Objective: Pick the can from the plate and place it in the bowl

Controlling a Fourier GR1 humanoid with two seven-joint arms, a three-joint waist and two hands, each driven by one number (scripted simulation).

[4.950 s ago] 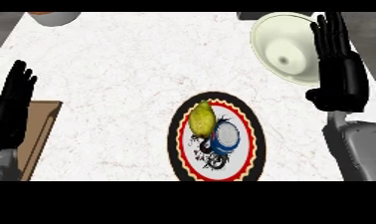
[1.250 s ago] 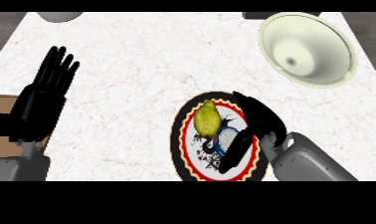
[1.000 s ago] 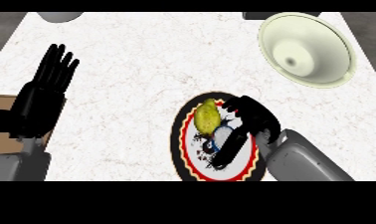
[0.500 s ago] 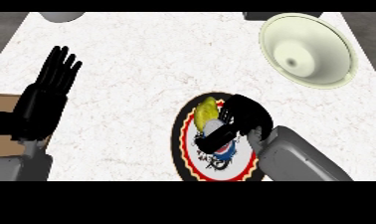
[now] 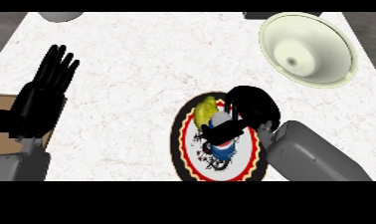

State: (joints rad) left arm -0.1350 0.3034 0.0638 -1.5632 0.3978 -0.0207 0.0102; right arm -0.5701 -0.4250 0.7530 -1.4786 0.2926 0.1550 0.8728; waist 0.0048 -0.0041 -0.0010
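Note:
A round plate [image 5: 187, 149] with a red, black and yellow patterned rim lies at the lower middle of the counter. On it stands a blue and white can [image 5: 223, 141], next to a yellow item [image 5: 204, 109]. My right hand [image 5: 252, 108] is over the plate, its fingers and thumb curled round the can's upper end, hiding part of it. The pale cream bowl [image 5: 307, 49] stands at the upper right, apart from the hand. My left hand [image 5: 43, 94] stays open at the left edge, fingers up.
A brown wooden board [image 5: 7, 104] shows at the left edge, partly behind my left hand. A grey round object [image 5: 60, 16] sits at the top left, and a dark object [image 5: 266, 15] at the top edge beside the bowl.
My right hand has come down over the plate and curled its fingers round the can. The left hand has moved right, further into view.

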